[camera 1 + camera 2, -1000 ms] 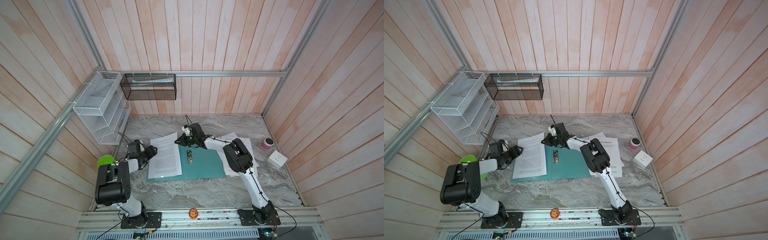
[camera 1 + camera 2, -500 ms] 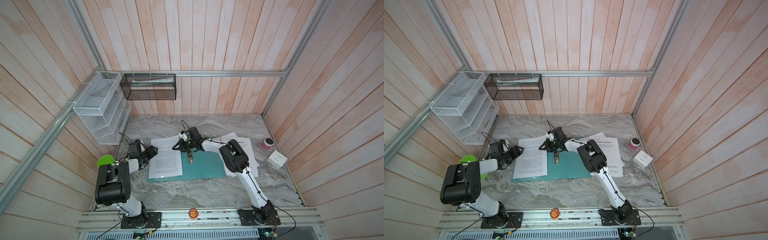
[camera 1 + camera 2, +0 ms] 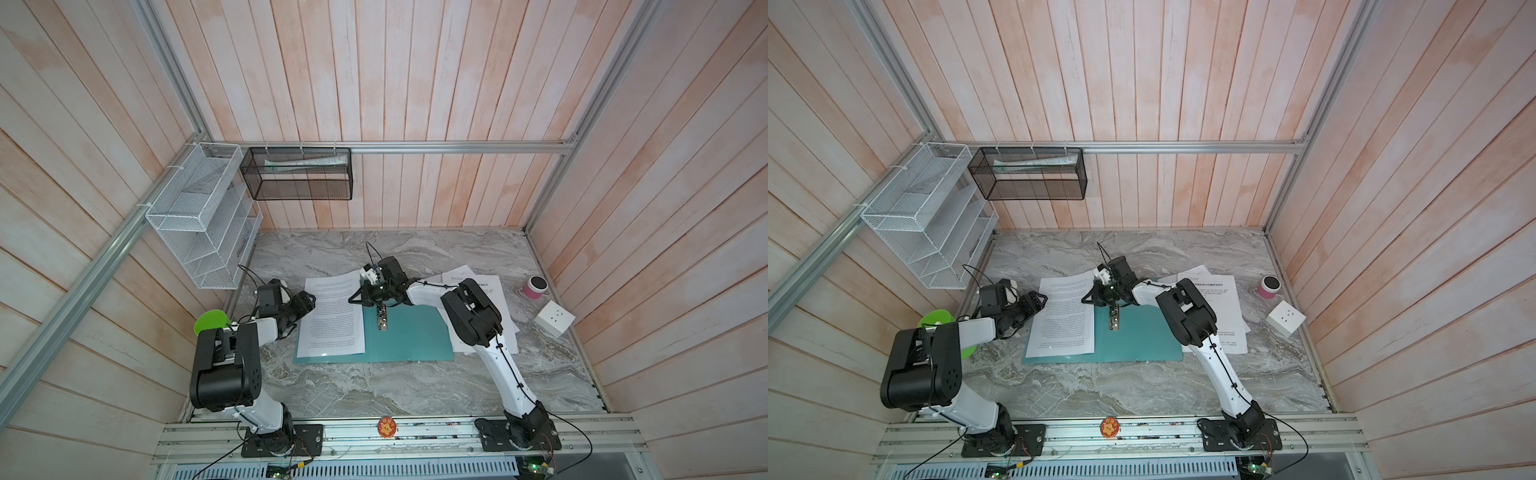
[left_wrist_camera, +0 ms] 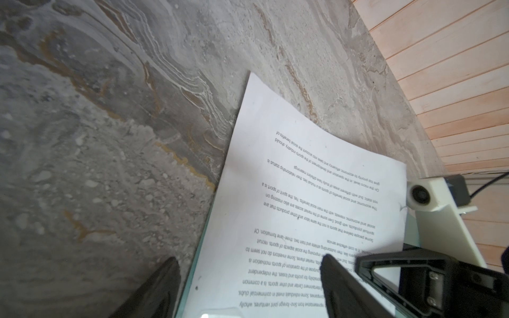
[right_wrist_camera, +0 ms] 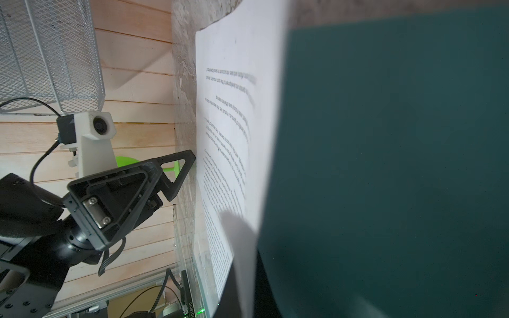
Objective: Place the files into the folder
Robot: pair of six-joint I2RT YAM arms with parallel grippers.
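Right jaws are pressed together on the inner edge of one printed sheet (image 3: pixel 332 320), near its far corner; in my right wrist view that edge curls up off the folder (image 3: pixel 411 336). The sheet lies on the left cover of the open folder, which rests flat on the table (image 3: pixel 374 386), with the clip (image 3: pixel 382 320) just beside it. My left jaws are spread, straddling the sheet's outer edge, one finger (image 4: pixel 162 286) over bare table. Other files (image 3: pixel 494 286) lie under my right arm, at the folder's right side.

The folder (image 3: pixel 409 340) is teal-green, the sheet (image 3: pixel 332 320) white with black text lines, the tabletop (image 3: pixel 374 386) grey-veined marble.
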